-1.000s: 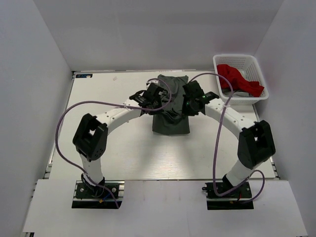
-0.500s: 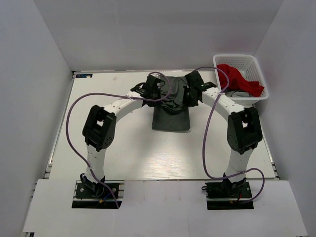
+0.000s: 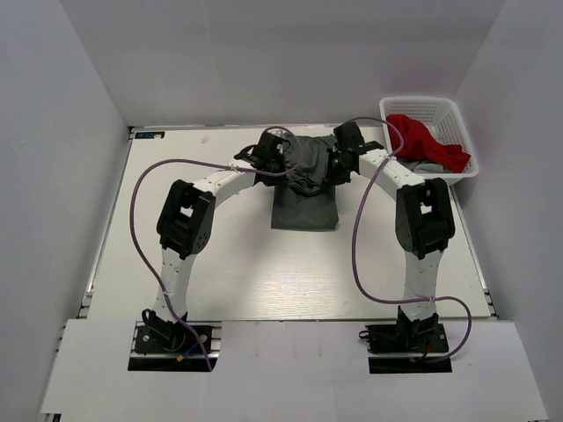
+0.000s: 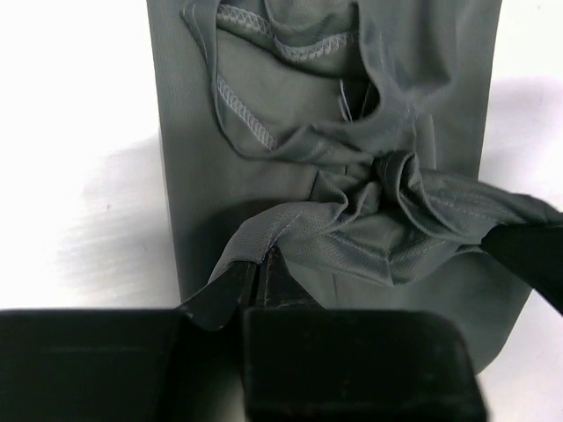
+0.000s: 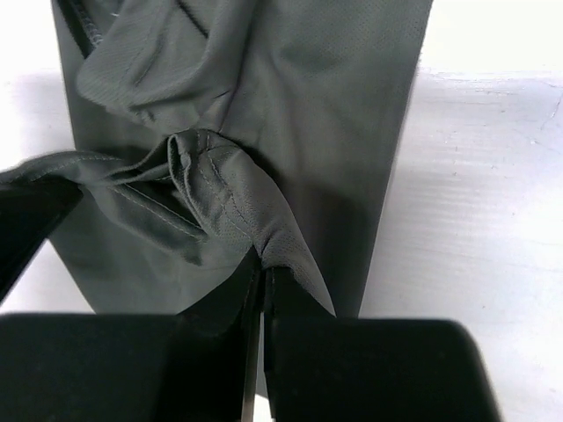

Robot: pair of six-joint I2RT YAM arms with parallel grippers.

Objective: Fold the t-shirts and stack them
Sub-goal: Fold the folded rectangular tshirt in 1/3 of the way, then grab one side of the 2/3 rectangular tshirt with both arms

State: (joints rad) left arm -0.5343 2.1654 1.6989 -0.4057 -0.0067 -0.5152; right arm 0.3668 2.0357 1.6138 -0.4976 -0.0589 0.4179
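The dark olive-grey t-shirt [image 3: 304,209] lies folded narrow at the upper centre of the table [image 3: 220,264], its long axis running top to bottom. The left gripper [image 4: 259,274] and the right gripper [image 5: 263,264] are each clamped on its bunched middle, one at each side.

Matt fine-ribbed cloth t-shirt [image 4: 189,141] — stitched hems, white plastic basket [image 3: 422,100]
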